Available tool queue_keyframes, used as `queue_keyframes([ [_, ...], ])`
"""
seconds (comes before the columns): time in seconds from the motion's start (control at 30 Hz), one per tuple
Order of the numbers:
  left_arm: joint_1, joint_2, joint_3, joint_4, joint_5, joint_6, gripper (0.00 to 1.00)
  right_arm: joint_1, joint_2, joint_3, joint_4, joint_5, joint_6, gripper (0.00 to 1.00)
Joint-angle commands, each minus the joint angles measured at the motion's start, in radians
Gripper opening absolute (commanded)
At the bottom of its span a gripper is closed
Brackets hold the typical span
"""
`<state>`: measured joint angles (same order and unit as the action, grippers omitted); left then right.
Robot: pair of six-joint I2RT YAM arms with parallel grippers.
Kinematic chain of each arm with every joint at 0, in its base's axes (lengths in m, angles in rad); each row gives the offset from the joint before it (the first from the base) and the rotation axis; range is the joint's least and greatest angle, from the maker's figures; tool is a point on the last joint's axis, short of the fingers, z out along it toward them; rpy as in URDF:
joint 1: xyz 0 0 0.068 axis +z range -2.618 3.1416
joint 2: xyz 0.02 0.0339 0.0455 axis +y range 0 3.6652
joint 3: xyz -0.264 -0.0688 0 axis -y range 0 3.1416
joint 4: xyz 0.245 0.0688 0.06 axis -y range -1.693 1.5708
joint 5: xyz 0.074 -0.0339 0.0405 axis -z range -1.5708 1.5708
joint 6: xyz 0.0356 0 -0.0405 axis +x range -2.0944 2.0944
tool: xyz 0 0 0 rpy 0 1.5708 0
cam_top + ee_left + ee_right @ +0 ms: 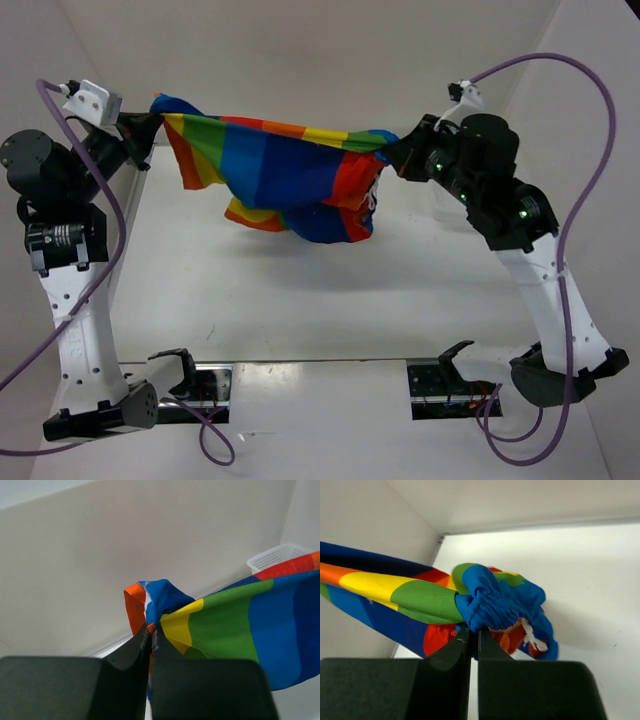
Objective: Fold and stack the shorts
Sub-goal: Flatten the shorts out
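The rainbow-striped shorts hang stretched in the air between my two grippers, above the far half of the white table. My left gripper is shut on the shorts' left end; in the left wrist view the gripper pinches bunched fabric. My right gripper is shut on the right end; in the right wrist view the gripper grips the gathered blue waistband, with the white drawstring dangling beside it. The shorts' middle sags down towards the table.
A white mesh basket shows behind the shorts in the left wrist view. White walls enclose the table at the back and sides. Purple cables loop beside both arms.
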<state>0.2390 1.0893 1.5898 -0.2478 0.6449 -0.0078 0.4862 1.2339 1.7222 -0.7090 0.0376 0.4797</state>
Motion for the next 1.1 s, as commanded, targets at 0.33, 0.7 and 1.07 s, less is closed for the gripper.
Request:
queue_keyframes([
  [0.33, 0.034, -0.123, 0.246, -0.068, -0.1, 0.008, 0.0, -0.032, -0.086, 0.483, -0.226, -0.113, -0.09, 0.02],
  [0.7, -0.03, -0.134, 0.627, -0.234, -0.342, 0.008, 0.0, -0.032, -0.123, 0.705, -0.313, -0.2, -0.026, 0.02],
  [1.07, -0.055, -0.154, 0.097, -0.062, -0.261, 0.008, 0.0, -0.032, -0.244, 0.016, -0.043, -0.001, 0.019, 0.03],
])
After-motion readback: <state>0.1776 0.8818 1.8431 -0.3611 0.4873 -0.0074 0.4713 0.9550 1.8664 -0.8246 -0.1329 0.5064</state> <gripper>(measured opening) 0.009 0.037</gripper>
